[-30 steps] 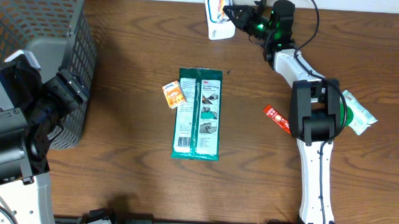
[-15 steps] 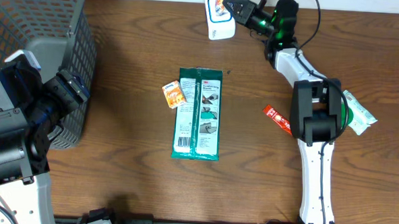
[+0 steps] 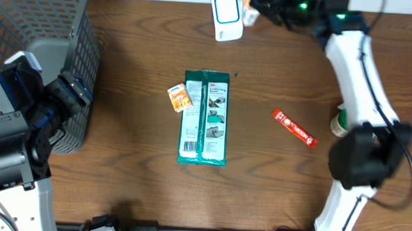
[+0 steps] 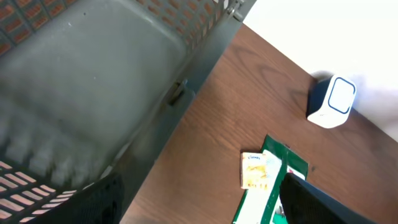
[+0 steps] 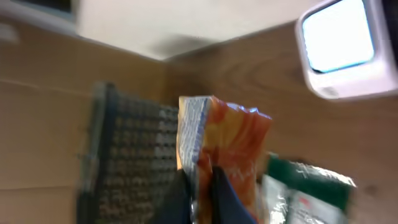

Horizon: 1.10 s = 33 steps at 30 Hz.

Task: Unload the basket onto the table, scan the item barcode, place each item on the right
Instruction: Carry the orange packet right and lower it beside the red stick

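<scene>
Overhead: the orange crinkled snack packet, the task's item, is held off the table at the far edge, just beside the small white-and-blue box scanner. It is pinched in the right end effector, which is closed tight on it. The packet is judged to be held there so that its barcode can face the scanner window. Whether the code is actually facing it cannot be told.

The left end effector is parked against the grey plastic basket, well apart from the scanner, and is judged idle. Left lying flat mid-table are a long green plastic packet, a small orange sachet touching its left edge, and a red stick sachet to the right. A green-capped item is mostly hidden by the right arm.

Left wrist: the fingers are seen spread wide with nothing between them. The basket wall, the green packet, the small sachet and the scanner are in view.

Right wrist: the view is blurred. The orange packet is gripped at its lower edge and stands upright, with the scanner at the upper right.

Surface and room: the table is brown wood-grain, with a pale wall beyond its far edge.
</scene>
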Available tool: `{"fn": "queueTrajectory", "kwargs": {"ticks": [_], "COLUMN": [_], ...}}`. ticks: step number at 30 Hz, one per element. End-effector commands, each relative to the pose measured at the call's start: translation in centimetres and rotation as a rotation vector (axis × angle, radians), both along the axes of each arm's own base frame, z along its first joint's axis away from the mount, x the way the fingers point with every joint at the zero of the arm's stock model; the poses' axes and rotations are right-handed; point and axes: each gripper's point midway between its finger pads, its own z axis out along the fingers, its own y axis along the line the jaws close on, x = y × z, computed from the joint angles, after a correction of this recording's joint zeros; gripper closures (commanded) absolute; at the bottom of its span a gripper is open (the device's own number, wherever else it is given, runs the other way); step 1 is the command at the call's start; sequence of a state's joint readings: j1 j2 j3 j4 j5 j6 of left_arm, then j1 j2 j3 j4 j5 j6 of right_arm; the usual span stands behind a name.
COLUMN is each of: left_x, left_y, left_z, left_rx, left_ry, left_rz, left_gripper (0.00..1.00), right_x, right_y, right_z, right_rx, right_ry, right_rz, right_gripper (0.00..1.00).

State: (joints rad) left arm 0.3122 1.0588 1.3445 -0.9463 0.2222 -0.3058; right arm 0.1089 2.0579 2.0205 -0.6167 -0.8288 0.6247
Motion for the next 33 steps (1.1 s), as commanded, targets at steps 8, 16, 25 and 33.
{"fn": "queueTrajectory", "kwargs": {"ticks": [8,16,25,33], "left_x": [0.0,0.0,-0.1,0.0], "left_y": [0.3,0.3,0.3,0.3], "left_z": [0.7,0.7,0.7,0.7], "left_rx": [0.026,0.026,0.026,0.026], "left_ry": [-0.013,-0.013,-0.013,-0.013], "left_rz": [-0.003,-0.003,-0.003,-0.003], "left_gripper": [0.2,0.2,0.2,0.2], "right_x": [-10.8,-14.3,-16.1,-15.3], "right_y": [-10.4,-13.8,-16.1,-15.8], "right_z": [-7.4,-17.8,-23.4,-22.7], "right_rx": [-0.827,-1.009,-1.132,-1.125], "right_ry": [0.195,0.403,0.445,0.408], "right_rz": [0.073,0.104,0.086,0.072], "right_gripper": [0.99,0.99,0.56,0.01]}}
